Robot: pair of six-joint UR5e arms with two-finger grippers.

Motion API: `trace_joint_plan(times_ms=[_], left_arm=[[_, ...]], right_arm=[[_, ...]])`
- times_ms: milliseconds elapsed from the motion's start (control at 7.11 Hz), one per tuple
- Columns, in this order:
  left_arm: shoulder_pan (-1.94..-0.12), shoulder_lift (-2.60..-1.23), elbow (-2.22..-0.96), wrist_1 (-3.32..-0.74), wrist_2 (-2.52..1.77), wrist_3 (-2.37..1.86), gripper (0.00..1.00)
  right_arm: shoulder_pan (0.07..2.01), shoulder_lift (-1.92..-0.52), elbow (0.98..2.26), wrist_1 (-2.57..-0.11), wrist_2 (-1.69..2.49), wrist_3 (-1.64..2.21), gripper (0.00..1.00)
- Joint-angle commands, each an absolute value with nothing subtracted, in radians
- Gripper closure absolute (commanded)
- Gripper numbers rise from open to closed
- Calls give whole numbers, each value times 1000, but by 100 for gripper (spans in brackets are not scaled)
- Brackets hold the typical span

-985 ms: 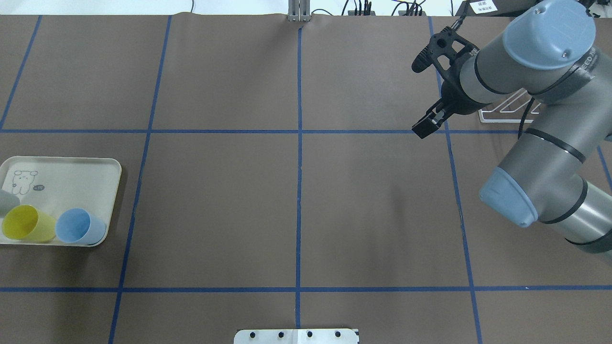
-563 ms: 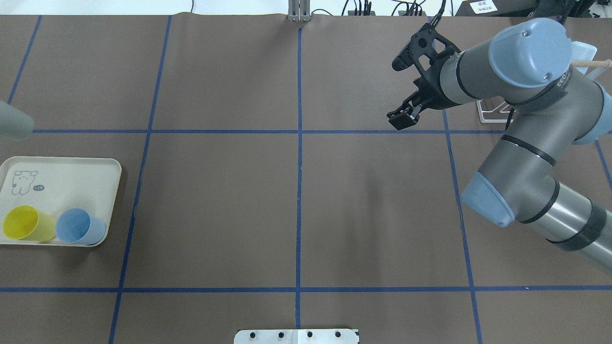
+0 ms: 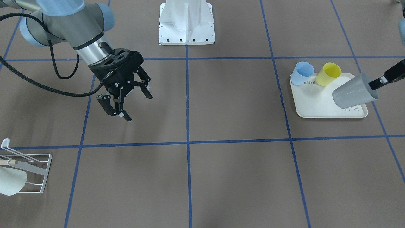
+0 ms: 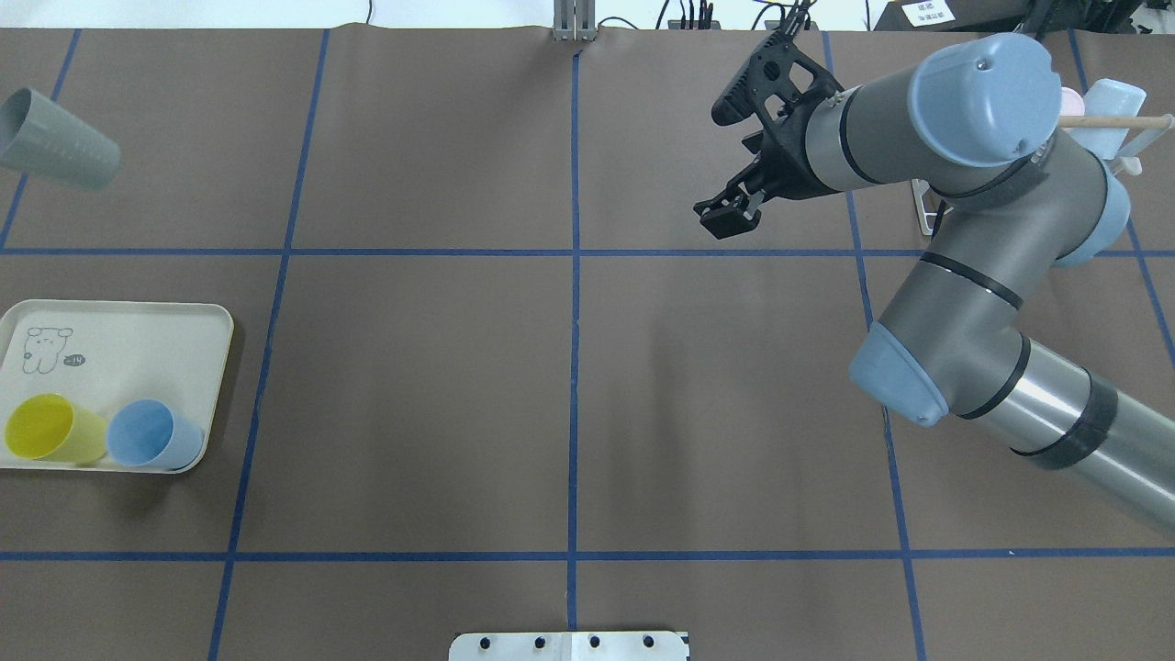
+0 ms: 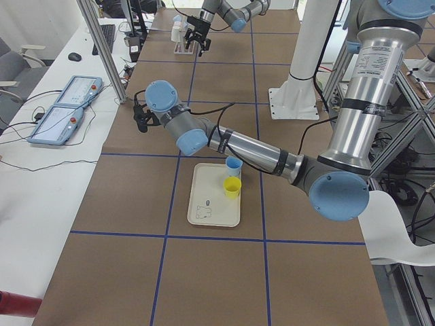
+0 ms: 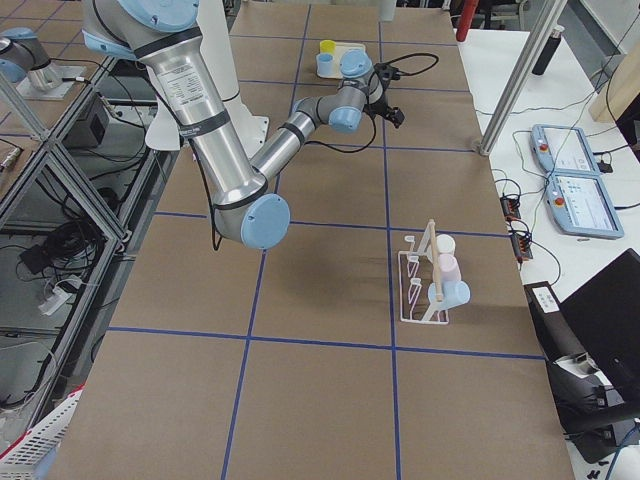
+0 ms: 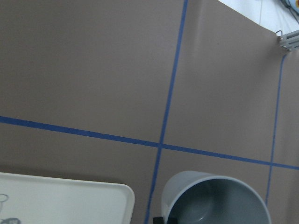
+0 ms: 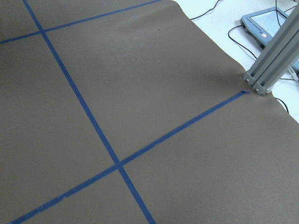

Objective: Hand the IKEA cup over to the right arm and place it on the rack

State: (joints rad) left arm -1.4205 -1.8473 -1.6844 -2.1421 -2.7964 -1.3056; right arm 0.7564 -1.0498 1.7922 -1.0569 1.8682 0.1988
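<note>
L gripper [image 3: 375, 85] pinches grey plastic cup [image 3: 353, 92] by rim, aloft; R gripper [image 3: 133, 106] spread wide, empty.

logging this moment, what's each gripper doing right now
left gripper: shut on the grey cup
right gripper: open, holding nothing

The right arm [image 4: 1001, 229] is built of silver-grey tubes, with round pale-blue caps [image 4: 978, 96] on the joints and thin black rings [image 4: 973, 278] between the segments. A black braided cable [image 3: 69, 94] runs to its black end effector [image 3: 139, 108], whose body has cut-out openings. The left arm [image 5: 251, 146] looks alike.
</note>
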Motion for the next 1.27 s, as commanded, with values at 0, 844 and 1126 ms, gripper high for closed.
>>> trace_joint_plan(times_ms=[0,844,1126], left_arm=[[-1340,-1965,-1690,-2144,-2804,-1548,100],[-1137,-2140,-1674,-2143,-2790,-1706,100],[-1099,-2155,-1669,-2143,-2787,-1706,100]], right_arm=[[721,-1043,1720,-790,1840,205,1],[487,-963,1625,-488,1465,196,1],[472,-942,1624,-488,1456,195,1]])
